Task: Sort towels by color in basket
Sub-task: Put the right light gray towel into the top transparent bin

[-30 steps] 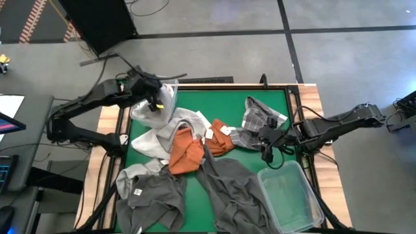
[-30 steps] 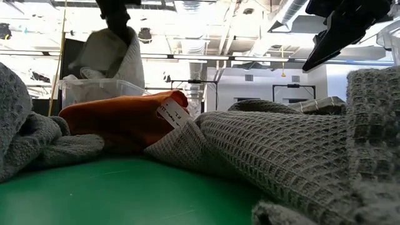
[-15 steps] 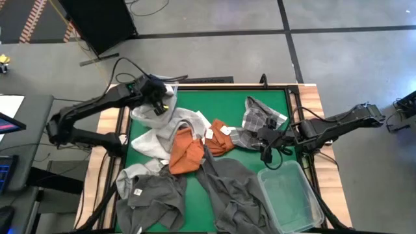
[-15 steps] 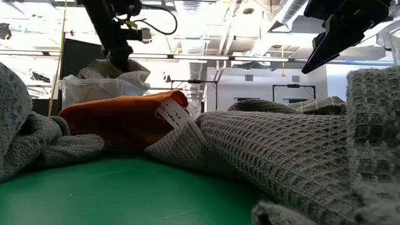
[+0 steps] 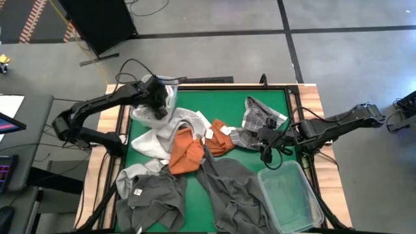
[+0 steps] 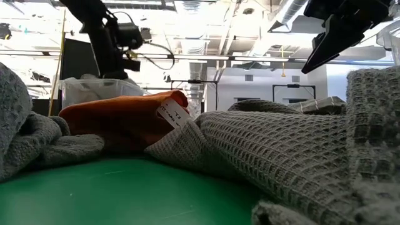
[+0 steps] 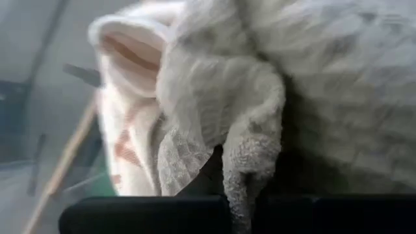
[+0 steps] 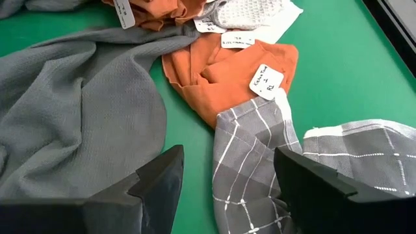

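Green matting (image 5: 227,114) covers the table, framed by wooden edges, with grey floor all round. Largest on it are the dark grey towels (image 5: 227,188), sprawled across the near half and rising as a waffle-weave ridge in the low view (image 6: 287,150), where they block most of the table behind. A clear plastic basket (image 5: 289,195) sits at the near right corner; a second clear bin (image 5: 170,91) stands at the far left corner. Rust orange towels (image 5: 185,151) lie bunched at the centre, a paper tag (image 6: 173,112) showing on one. Pale grey and white towels (image 5: 156,136) trail from the far-left bin toward the centre. A checked grey towel (image 5: 260,117) lies at the far right.

At that far-left bin, the left gripper (image 5: 156,97) is clamped together on a pale towel (image 7: 260,117), which fills its wrist view. The right gripper (image 5: 268,144) hovers with fingers apart just beside the checked towel (image 8: 253,169), holding nothing.
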Robot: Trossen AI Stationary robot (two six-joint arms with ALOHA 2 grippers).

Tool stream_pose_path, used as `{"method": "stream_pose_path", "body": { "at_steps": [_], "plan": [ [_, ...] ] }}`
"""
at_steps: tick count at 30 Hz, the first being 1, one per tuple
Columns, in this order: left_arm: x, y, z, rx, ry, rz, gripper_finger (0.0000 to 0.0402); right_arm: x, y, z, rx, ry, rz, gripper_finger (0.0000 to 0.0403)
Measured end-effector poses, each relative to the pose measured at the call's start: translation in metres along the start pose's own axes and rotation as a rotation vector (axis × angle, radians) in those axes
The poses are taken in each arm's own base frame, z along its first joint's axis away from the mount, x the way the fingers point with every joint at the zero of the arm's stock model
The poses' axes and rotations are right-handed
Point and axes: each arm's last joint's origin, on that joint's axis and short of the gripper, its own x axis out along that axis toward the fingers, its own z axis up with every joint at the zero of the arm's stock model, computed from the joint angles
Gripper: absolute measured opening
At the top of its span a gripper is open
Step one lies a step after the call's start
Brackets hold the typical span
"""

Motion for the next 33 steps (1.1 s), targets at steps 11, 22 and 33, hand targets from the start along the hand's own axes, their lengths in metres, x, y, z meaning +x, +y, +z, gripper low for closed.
{"method": "stream_pose_path", "body": {
  "at_steps": [11,22,33],
  "plan": [
    [0.062,-0.014,0.001,0.111,0.228,-0.080,0.0005,0.000,0.000,0.001,0.002,-0.006,0.003,0.0271],
    [0.061,-0.013,0.004,0.150,0.235,-0.102,0.0015,0.000,0.000,0.001,0.002,-0.006,0.002,0.0271],
    [0.014,0.000,0.017,0.113,0.150,-0.083,0.0131,0.000,0.000,0.001,0.002,-0.006,0.002,0.0271]
  ]
}}
